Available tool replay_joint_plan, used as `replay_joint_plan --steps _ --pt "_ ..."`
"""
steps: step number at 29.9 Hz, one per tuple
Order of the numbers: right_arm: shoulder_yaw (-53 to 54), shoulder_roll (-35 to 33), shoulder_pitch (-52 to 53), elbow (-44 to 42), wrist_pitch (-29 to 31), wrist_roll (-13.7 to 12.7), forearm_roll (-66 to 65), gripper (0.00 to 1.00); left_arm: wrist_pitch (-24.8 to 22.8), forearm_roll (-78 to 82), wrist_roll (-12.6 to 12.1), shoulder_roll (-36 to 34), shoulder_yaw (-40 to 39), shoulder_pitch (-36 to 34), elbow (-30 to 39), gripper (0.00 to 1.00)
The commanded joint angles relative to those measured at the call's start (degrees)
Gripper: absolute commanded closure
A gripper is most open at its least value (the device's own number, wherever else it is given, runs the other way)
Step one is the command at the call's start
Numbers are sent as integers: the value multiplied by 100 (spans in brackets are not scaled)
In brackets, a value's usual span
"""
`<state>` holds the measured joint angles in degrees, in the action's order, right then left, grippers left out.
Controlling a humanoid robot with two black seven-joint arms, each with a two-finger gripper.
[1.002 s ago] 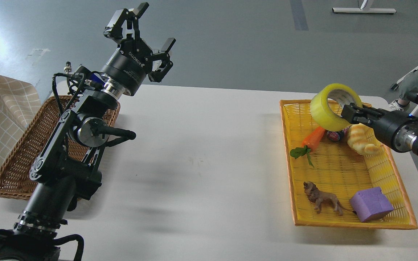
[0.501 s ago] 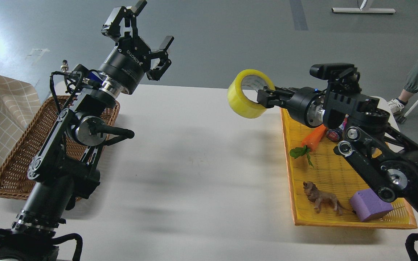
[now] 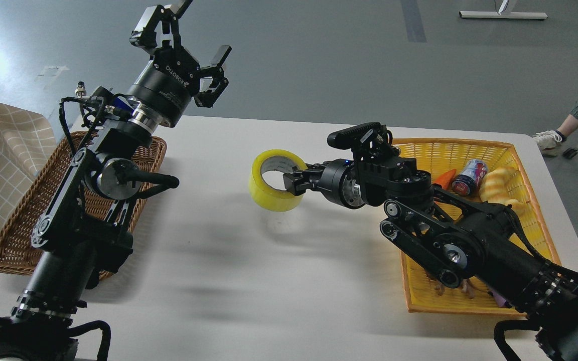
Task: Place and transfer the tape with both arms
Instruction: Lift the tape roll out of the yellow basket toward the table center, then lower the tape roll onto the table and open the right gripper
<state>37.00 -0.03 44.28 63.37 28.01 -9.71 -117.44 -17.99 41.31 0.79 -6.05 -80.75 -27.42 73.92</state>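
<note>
Evidently the tape roll (image 3: 275,179) is a light, stiff thing: a translucent yellow band wound on a pale cardboard core, rigid enough to keep its ring shape under a pinch, though the smooth outer face looks slick. The wall of the ring is the sensible place to take it, one finger inside the core and one outside, since that gives a hold across a narrow, firm section and not round the whole slippery drum.

That is how the right gripper (image 3: 289,181) has it. Its jaws are clenched on the roll's wall at the side nearest the yellow basket (image 3: 515,155), spread only as wide as that wall is thick, with the roll tilted so its open core faces up and toward the camera. The roll hangs over the white surface (image 3: 269,281), left of the yellow basket and well apart from it; whether its lower edge touches the surface I cannot tell, though a shadow lies just beneath.

Far to the left of the yellow basket, the left gripper (image 3: 181,37) is raised above the wicker basket (image 3: 18,235) with its jaws released, fingers splayed wide and holding nothing.
</note>
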Motion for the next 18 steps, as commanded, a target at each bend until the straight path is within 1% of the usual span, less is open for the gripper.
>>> replay_joint_plan --steps 1,18 --pt "-202 3 -86 -175 -1 4 -156 100 -2 0 0 -2 -81 17 -1 2" --pt "-431 3 -244 -185 -1 4 -174 100 -2 0 0 -10 -142 61 -1 2"
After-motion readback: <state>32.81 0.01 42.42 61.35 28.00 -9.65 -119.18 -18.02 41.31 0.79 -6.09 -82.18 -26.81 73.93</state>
